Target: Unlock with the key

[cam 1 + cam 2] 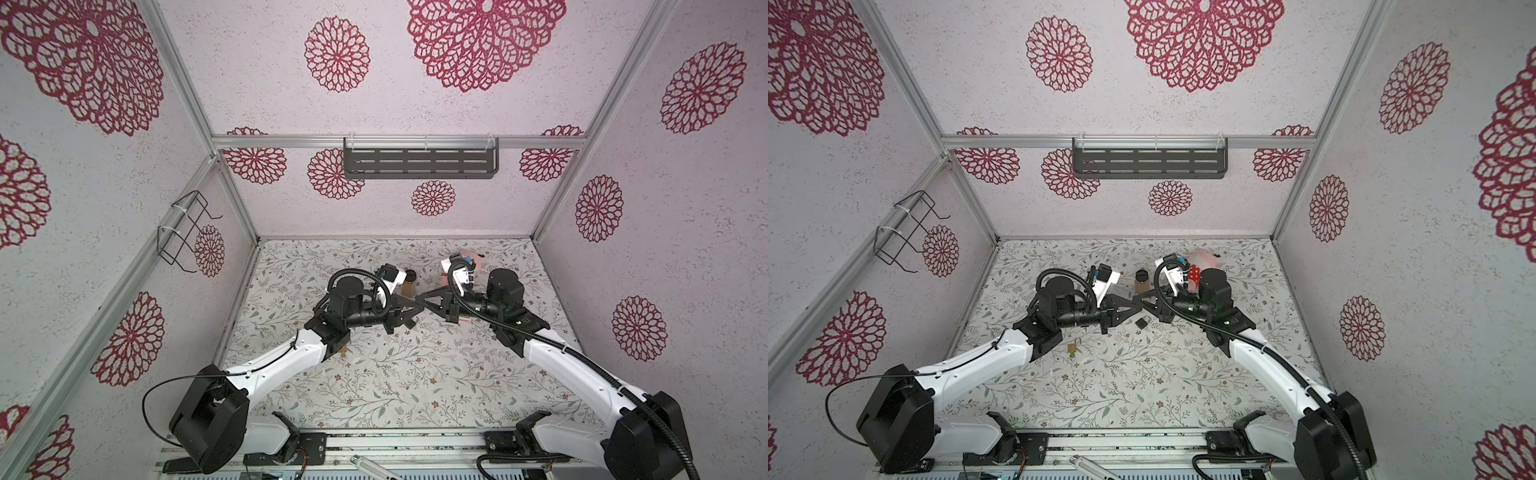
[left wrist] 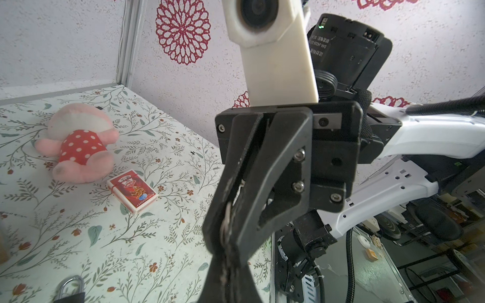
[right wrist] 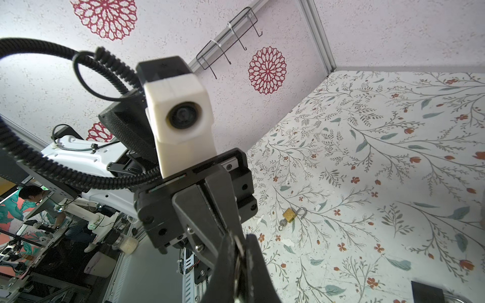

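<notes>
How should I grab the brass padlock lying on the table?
Pinch the brass padlock across its body's side faces, coming straight down: it lies flat on the table, shackle at one end, key ring at the other, leaving the sides free.

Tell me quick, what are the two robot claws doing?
Left gripper: jaws shut; what they hold is hidden.
Right gripper: jaws shut on the small metal key.
</notes>
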Tool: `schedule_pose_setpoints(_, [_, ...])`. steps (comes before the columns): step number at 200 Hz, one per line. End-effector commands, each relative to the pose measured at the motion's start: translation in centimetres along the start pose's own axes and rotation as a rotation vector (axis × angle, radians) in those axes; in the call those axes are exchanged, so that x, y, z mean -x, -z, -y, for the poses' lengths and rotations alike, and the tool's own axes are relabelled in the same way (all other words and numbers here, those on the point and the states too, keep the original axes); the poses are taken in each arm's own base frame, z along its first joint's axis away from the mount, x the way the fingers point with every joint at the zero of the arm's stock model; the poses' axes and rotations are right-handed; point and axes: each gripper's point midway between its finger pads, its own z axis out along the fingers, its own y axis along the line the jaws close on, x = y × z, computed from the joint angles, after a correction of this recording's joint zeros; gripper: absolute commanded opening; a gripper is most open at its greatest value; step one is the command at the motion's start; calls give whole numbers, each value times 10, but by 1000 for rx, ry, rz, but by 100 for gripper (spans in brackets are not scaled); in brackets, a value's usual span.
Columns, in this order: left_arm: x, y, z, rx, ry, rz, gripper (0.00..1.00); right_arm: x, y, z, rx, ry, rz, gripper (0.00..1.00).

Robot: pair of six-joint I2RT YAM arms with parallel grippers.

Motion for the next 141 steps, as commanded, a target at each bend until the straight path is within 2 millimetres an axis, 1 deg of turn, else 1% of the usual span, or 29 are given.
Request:
schedule_pose_setpoints(1, [4,0,-1,3,-15,3,0,27,10,-15,-5,83,73,0])
schedule_pose_setpoints(43, [6,0,-2,10,-6,4,0,31,11,-15,-9,76,89,0])
schedule_pose_setpoints(50, [7,0,-2,11,-6,5,8,31,11,-16,-6,73,92,0])
schedule_pose_setpoints(56, [8,0,-2,15,-6,7,17,31,11,-15,-7,67,96,0])
schedule_pose_setpoints(69, [9,1,-3,28,-3,10,25,32,11,-14,-15,58,106,0])
schedule_pose_setpoints(82, [8,4,-5,48,1,11,38,34,12,-13,-24,48,116,0])
schedule_pose_setpoints(111, [7,17,-6,96,38,47,49,39,13,-9,-54,40,141,0])
schedule_pose_setpoints(123, [14,25,1,80,69,116,52,41,13,-6,-67,30,155,0])
schedule_pose_setpoints(131, [24,31,9,58,80,179,56,42,13,-3,-79,13,163,0])
schedule_pose_setpoints(141, [34,41,9,73,112,260,57,46,14,2,-108,-5,189,0])
